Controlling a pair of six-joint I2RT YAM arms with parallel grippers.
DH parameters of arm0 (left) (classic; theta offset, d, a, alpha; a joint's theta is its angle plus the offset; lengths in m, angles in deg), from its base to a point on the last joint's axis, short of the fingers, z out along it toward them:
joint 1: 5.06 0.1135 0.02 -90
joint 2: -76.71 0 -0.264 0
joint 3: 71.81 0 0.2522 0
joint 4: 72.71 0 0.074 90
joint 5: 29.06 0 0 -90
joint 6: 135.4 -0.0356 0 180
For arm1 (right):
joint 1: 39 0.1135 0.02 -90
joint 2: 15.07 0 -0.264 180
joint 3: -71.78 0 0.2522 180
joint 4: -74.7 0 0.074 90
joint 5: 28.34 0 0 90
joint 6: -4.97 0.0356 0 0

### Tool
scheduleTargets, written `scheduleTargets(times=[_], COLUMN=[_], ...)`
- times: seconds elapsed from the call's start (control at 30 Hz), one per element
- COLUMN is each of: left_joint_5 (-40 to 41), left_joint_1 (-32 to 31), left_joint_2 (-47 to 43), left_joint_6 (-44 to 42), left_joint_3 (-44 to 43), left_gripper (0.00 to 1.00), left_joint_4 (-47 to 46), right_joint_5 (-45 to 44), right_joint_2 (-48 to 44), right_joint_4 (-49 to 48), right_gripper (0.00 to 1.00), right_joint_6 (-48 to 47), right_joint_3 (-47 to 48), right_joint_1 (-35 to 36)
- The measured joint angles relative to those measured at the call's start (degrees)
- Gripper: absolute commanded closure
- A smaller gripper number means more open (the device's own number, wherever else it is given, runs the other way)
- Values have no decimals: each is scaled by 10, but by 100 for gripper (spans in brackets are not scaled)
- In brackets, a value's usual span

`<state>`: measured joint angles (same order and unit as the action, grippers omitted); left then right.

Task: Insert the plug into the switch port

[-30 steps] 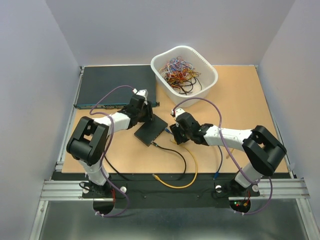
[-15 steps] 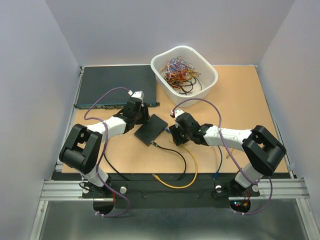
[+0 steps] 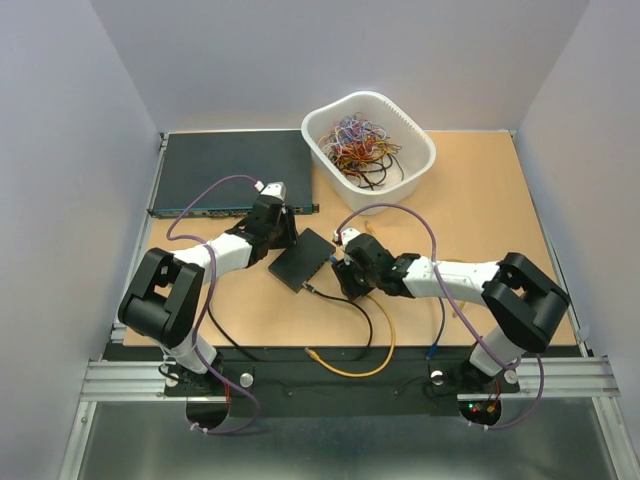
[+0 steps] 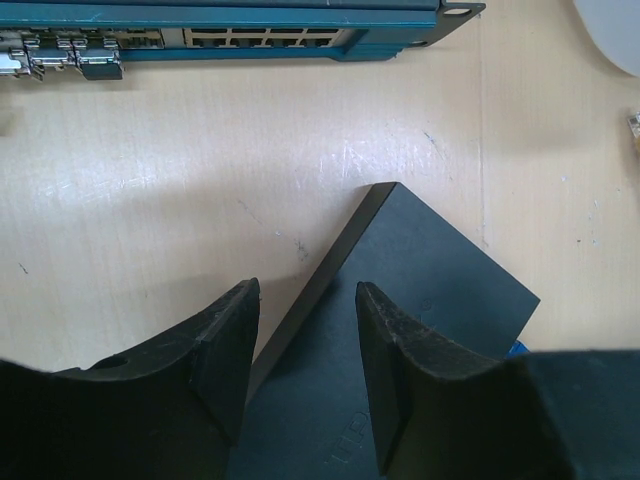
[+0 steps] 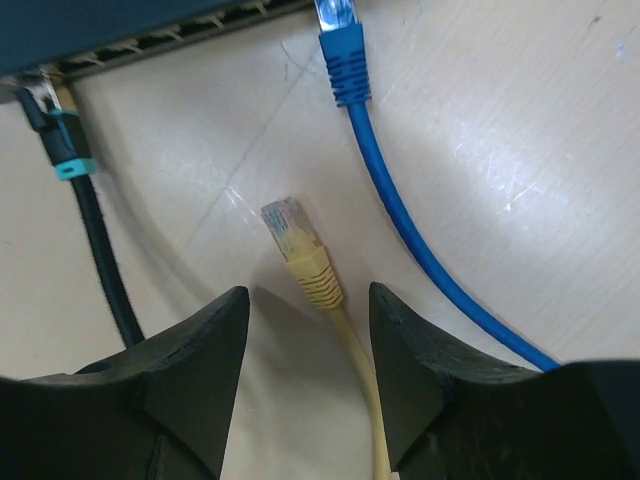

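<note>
The small flat black switch box [image 3: 303, 258] lies mid-table; its port row [image 5: 170, 38] shows at the top of the right wrist view. A black cable with a teal boot [image 5: 62, 150] is plugged into one port. A loose yellow plug [image 5: 292, 232] lies on the table just short of the ports, with a blue plug [image 5: 338, 42] in a port beside it. My right gripper [image 5: 309, 295] is open and straddles the yellow cable behind its plug without touching it. My left gripper [image 4: 307, 290] is open over the box's [image 4: 430, 280] far-left edge. Both grippers also show from above, left [image 3: 285, 232] and right [image 3: 346, 276].
A wide dark rack unit with a teal front strip [image 3: 232, 170] lies at the back left, seen close in the left wrist view [image 4: 250, 15]. A white tub of tangled wires [image 3: 368, 142] stands at the back. Yellow [image 3: 385, 345], black [image 3: 365, 315] and blue [image 3: 438, 335] cables trail toward the near edge.
My left arm has shifted a little and settled with its gripper over the box's far edge. My right gripper has moved left, closer to the box and over the yellow plug.
</note>
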<state>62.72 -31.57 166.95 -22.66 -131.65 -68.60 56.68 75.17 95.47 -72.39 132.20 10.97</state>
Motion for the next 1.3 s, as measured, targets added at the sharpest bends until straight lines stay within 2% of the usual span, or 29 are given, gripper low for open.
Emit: scheduleTargets(times=[0.17,0.27,0.3,0.4,0.5,0.9,1.07,1.3], left_joint_5=[-1,-1,-2,-2,-2,-23,-63,-135], left_joint_1=[0,0,0,0,0,0,0,0], left_joint_2=[0,0,0,0,0,-6,-86,-245], left_joint_6=[-1,-2,-2,-2,-2,0,10,40], left_joint_3=[0,0,0,0,3,10,51,111], left_gripper=[46,47,48,48,49,52,52,52], left_joint_4=[-1,-4,-4,-4,-8,-12,-33,-122], right_joint_5=[-6,-7,-7,-9,-12,-38,-57,-44], right_joint_2=[20,22,23,28,36,22,-60,-181], right_joint_4=[-1,0,0,0,0,21,21,-33], right_gripper=[44,55,64,78,99,100,100,100], right_joint_6=[0,-1,-1,-3,-6,-13,-23,-43], right_joint_3=[5,7,7,11,19,28,28,1], right_joint_1=[2,3,3,4,7,16,19,19])
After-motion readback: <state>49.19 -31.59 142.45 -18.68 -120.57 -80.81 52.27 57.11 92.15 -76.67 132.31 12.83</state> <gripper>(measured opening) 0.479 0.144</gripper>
